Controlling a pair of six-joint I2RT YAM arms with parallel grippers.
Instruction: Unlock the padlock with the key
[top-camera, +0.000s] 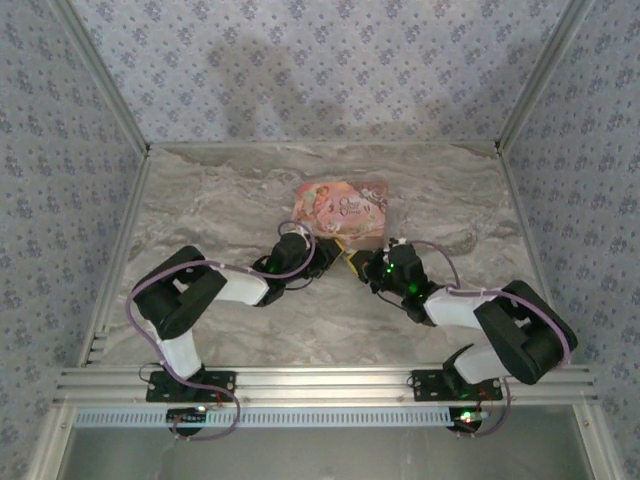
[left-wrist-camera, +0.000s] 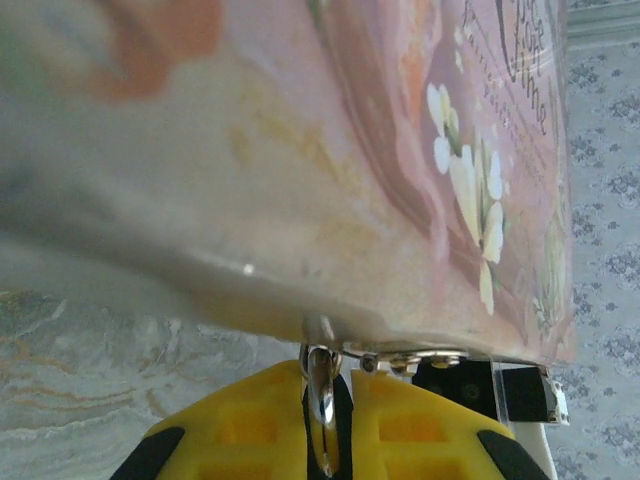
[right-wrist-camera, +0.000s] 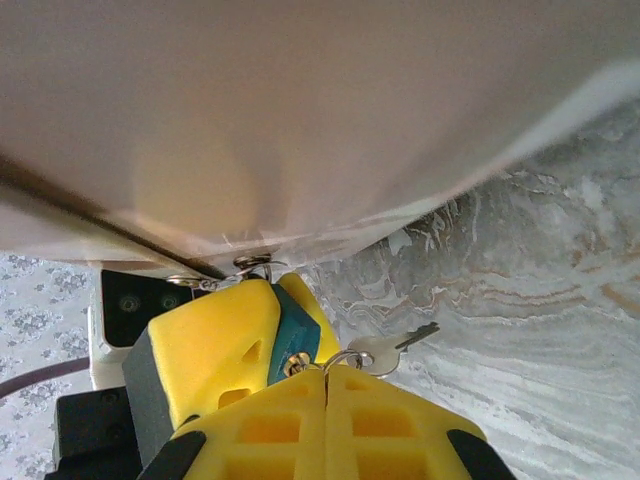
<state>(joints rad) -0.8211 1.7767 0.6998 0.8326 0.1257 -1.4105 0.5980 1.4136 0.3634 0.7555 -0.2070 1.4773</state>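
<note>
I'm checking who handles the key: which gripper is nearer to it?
Right. The right gripper is shut on the ring, with the key dangling just beside its fingertips. The left gripper, shut on the padlock, is farther from the key, past the ring.

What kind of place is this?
Probably a robot test booth, not a home: a left arm and a right arm bolted to a table, with patterned panels on a metal frame around it.

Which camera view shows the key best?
Right wrist: the silvery key stands out against the table, beside the teal padlock. In the top external and left wrist views it is too small or hidden to tell.
</note>
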